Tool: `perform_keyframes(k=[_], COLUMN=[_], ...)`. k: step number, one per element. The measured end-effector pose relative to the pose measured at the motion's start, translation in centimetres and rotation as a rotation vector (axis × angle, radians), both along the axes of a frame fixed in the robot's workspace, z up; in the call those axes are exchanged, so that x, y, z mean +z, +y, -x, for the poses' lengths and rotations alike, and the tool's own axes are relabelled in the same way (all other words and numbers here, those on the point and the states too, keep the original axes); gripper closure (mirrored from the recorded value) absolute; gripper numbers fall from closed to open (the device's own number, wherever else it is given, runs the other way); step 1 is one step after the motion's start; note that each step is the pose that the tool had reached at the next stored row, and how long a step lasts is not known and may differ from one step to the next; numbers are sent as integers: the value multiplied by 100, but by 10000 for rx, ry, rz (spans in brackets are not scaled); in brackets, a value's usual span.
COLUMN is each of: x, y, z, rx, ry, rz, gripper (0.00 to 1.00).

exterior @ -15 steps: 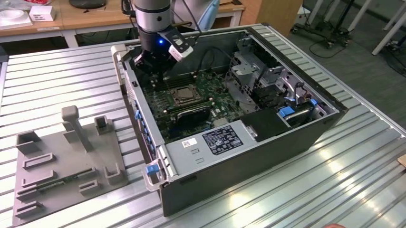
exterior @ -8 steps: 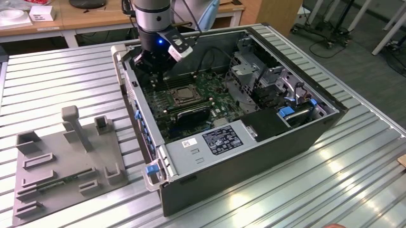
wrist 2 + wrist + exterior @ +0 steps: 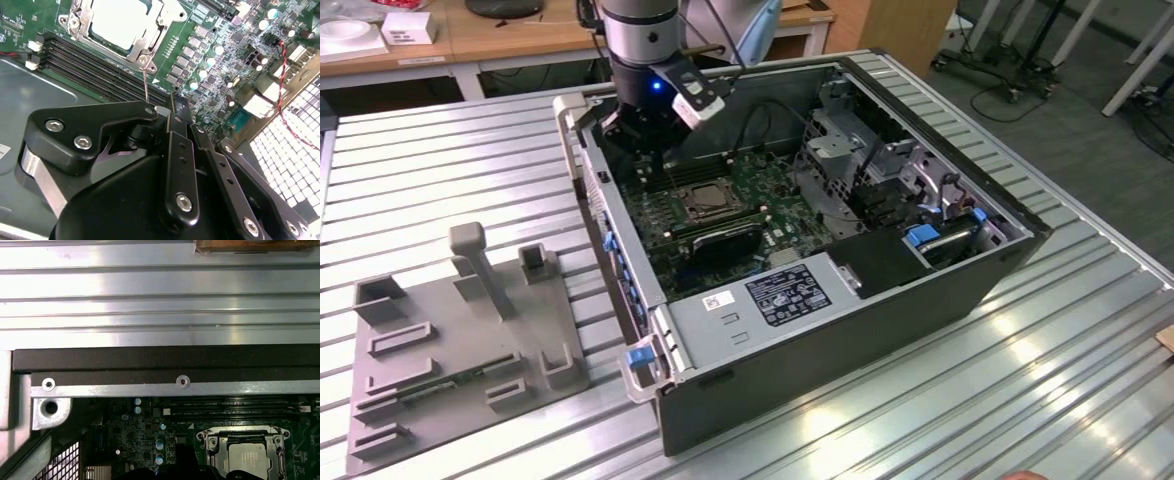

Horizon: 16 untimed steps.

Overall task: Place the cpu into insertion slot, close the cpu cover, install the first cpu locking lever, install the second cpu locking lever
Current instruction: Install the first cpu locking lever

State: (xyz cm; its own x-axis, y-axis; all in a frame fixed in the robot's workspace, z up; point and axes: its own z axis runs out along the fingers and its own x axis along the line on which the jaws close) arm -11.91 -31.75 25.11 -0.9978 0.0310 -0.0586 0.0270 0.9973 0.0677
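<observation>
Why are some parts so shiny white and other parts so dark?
Light bouncing off metal: in the exterior view the ribbed table shows bright patches; in the first wrist view its ribs glare in pale bands while the motherboard lies shadowed under the case rim; in the second wrist view the cpu looks washed-out white.
</observation>
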Motion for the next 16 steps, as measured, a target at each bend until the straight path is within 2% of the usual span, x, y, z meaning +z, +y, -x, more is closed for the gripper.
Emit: perform_keyframes(k=[6, 16], x=[2, 2], y=[0, 53], z=[0, 1], rx=[-17, -37], ry=[1, 0], rz=[1, -8], gripper=[90, 90])
